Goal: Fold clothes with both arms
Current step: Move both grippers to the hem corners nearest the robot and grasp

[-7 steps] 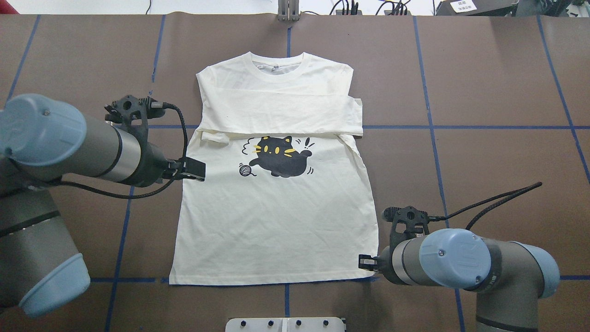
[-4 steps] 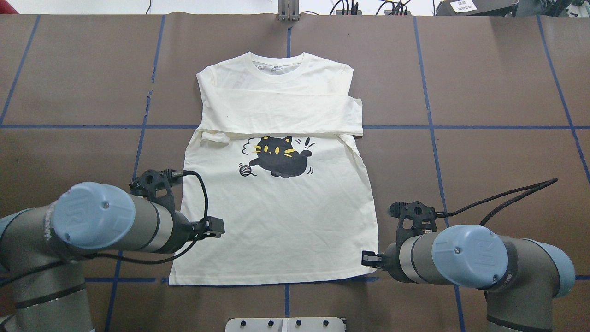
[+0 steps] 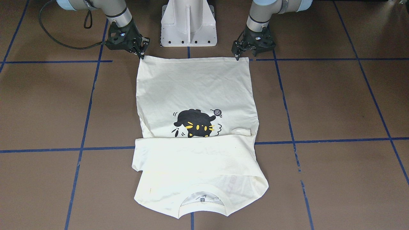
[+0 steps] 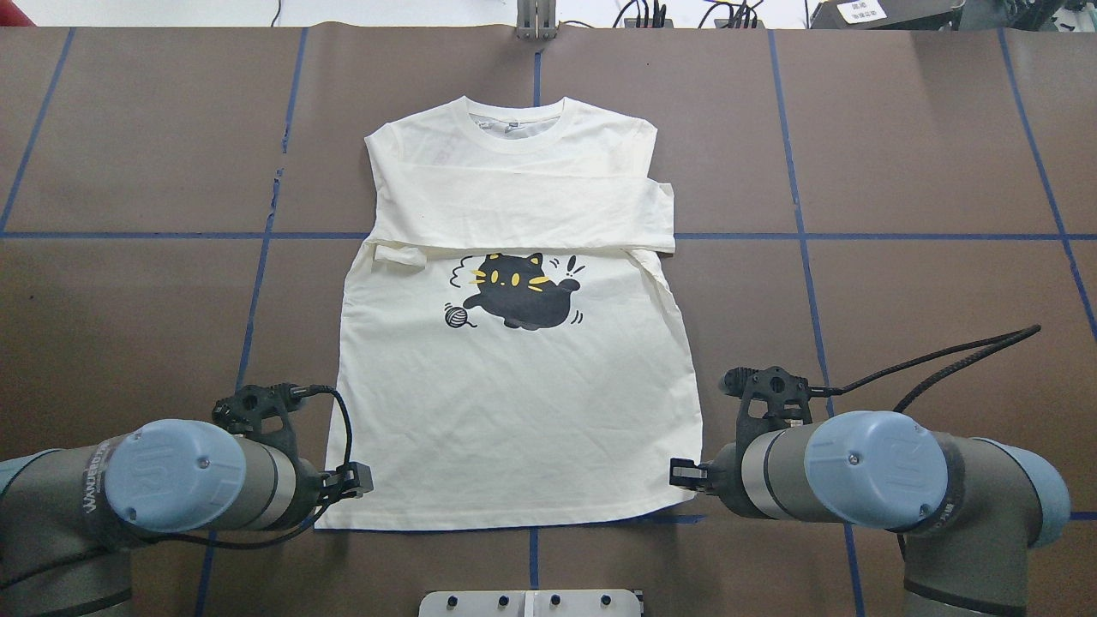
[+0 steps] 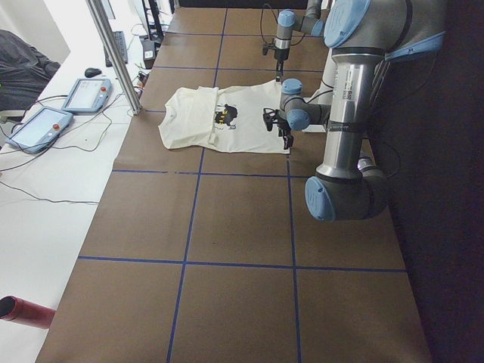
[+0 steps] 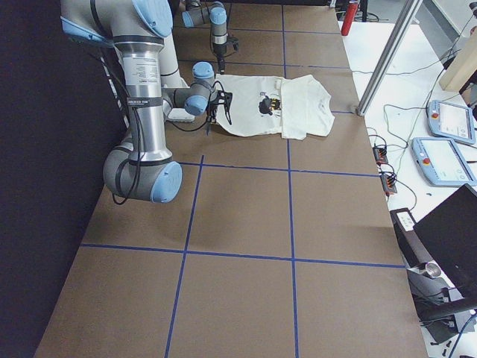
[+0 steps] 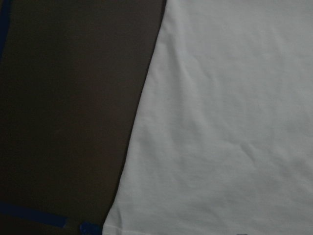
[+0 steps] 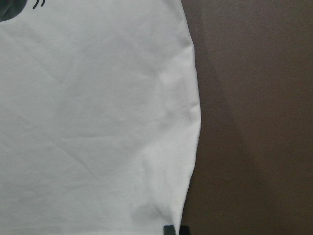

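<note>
Nearest the robot, the left pincer [image 4: 360,480] of the silver-grey jointed arm with light-blue caps sits low at the left corner of the hem. The right pincer [image 4: 683,474] sits at the matching right corner, at the cloth's edge. The left seems to have its fingers spread with nothing pinched, and the right to be shut on its corner, though they show small and partly hidden under the wrists. The hem belongs to the cream-white long-sleeved cotton T-shirt [image 4: 514,411], which lies flat and face up in the middle of the brown worktop [image 4: 900,171] marked with blue tape lines [image 4: 857,236]. Its hem is toward the robot and its collar away. Further up the cloth comes the black cat and yarn-ball print [image 4: 518,291]. Beyond it the two sleeves [image 4: 514,206] are already laid across the chest in a band. Furthest out is the ribbed round neckline [image 4: 514,120]. With the sleeves in, the step in hand looks like taking hold of the hem corners for the bottom-to-top fold. The next move calls for the left pincer to close on its corner too, then both to lift and carry the hem level toward the collar, keeping even tension so the crease runs straight.
</note>
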